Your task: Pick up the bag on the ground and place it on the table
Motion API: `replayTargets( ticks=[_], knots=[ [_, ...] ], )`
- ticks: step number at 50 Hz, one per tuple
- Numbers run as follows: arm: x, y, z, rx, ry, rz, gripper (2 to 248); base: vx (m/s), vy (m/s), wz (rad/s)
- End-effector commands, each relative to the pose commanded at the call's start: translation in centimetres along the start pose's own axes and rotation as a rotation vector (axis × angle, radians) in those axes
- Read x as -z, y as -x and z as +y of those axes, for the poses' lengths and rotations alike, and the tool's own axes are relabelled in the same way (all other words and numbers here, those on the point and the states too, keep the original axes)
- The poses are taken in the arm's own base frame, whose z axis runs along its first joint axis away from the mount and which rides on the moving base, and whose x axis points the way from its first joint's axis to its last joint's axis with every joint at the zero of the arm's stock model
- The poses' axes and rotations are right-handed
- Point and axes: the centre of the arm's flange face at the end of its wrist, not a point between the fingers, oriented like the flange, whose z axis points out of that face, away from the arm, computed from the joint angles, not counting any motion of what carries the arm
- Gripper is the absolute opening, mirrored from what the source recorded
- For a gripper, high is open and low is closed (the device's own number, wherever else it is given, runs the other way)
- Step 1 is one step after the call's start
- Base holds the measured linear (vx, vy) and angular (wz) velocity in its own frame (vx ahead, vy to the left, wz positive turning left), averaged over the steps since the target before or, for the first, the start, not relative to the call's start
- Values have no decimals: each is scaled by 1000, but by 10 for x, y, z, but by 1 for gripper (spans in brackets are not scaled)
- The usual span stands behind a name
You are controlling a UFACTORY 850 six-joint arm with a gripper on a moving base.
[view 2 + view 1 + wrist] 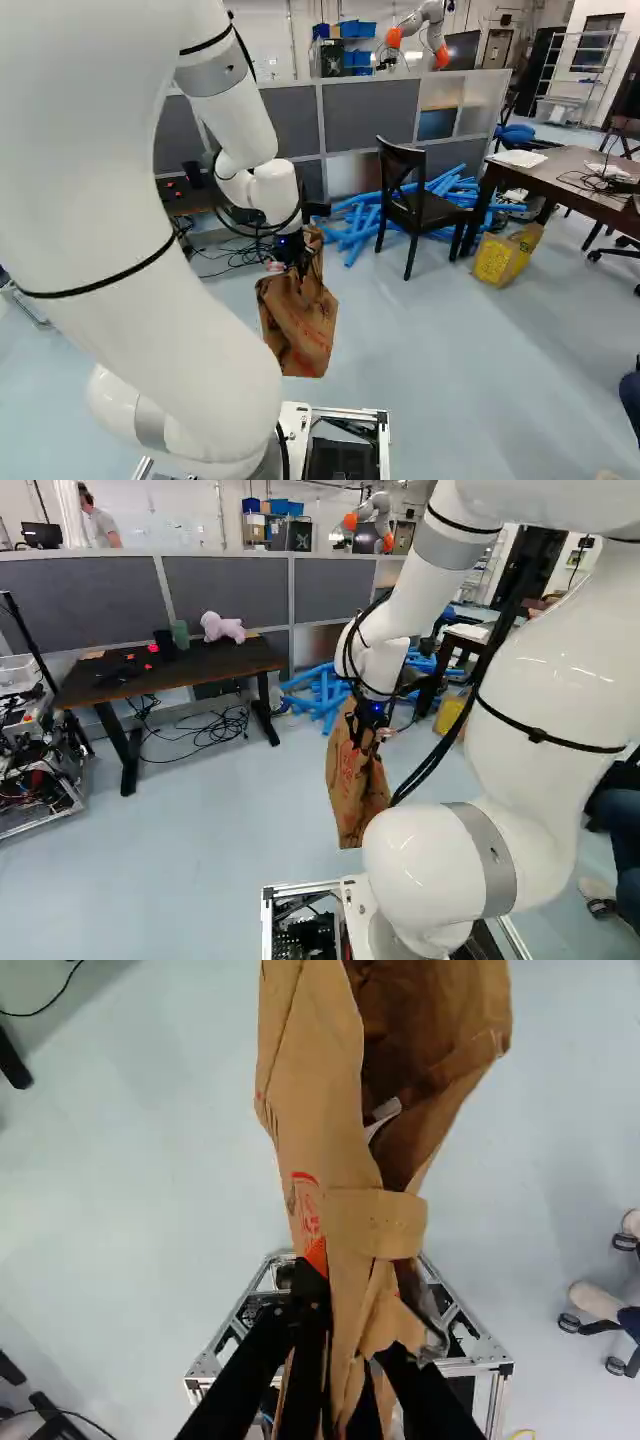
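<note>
white arm point(90, 150): closest to me, reaching out toward 12 o'clock.
gripper point(300, 268): clenched; i have brown paper pinched between both fingers.
bag point(355, 805): hanging from my grasp at 12 o'clock, mouth gaping.
dark desk point(215, 660): 10 o'clock, pink plush toy point(222, 628) on top.
brown table point(570, 172): 2 o'clock, papers on it.
chair point(440, 210): 1 o'clock, near blue tubes point(357, 225).

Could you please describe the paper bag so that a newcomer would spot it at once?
In the right base view, follow the big white arm out to its black gripper. Hanging from it is a crumpled brown paper bag with red print. It is held above the floor, unlike the yellow box, which stands on it by the dark table.
</note>
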Motion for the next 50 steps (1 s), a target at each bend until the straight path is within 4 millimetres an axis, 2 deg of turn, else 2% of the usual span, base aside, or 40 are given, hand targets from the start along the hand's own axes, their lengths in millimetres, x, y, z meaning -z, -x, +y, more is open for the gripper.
replayTargets(
  ticks=[50],
  knots=[
    [68,-30,-17,37,-16,-4,21,0,0,0]
  ],
)
